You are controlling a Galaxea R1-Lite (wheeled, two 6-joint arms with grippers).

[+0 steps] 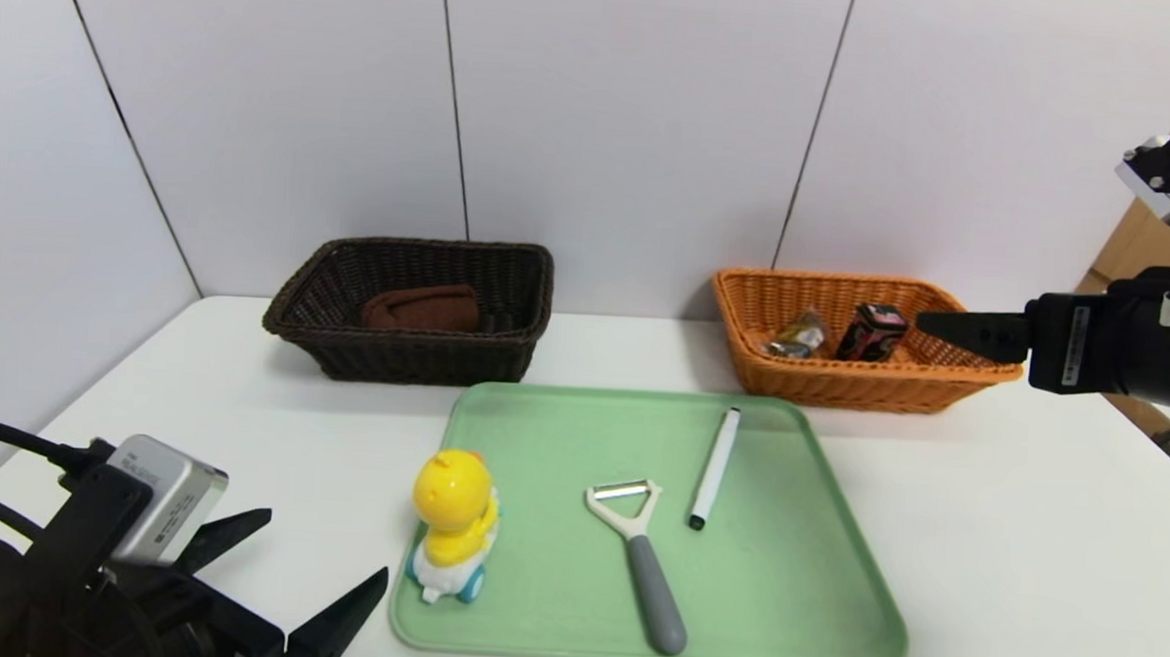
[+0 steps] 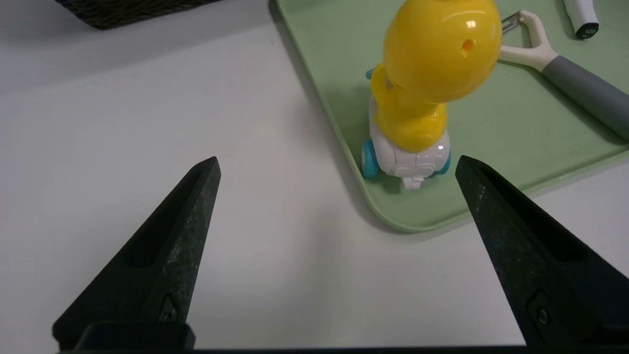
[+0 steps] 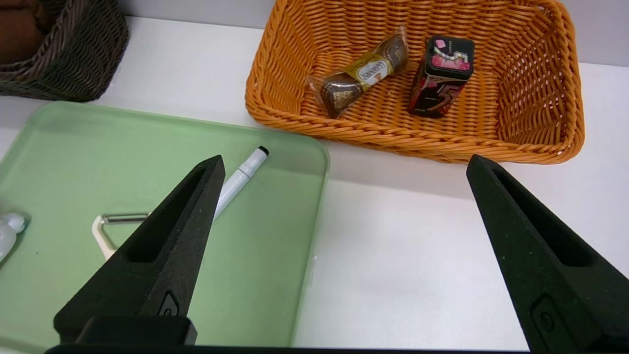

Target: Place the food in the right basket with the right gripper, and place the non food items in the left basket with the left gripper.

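Note:
On the green tray (image 1: 792,580) stand a yellow duck toy (image 1: 453,522), a grey-handled peeler (image 1: 638,562) and a white marker (image 1: 715,468). The orange basket (image 1: 842,387) at the back right holds a wrapped chocolate (image 3: 361,73) and a dark gum tin (image 3: 442,73). A brown item (image 1: 421,308) lies in the dark brown basket (image 1: 413,355) at the back left. My left gripper (image 1: 323,550) hangs open and empty over the table just left of the duck (image 2: 432,64). My right gripper (image 1: 936,327) is open and empty, raised near the orange basket's right end.
White wall panels rise right behind both baskets. Bare white table (image 1: 1034,552) lies to the right of the tray and also to its left (image 1: 270,422). The tray's raised rim (image 2: 393,223) runs between my left gripper and the duck.

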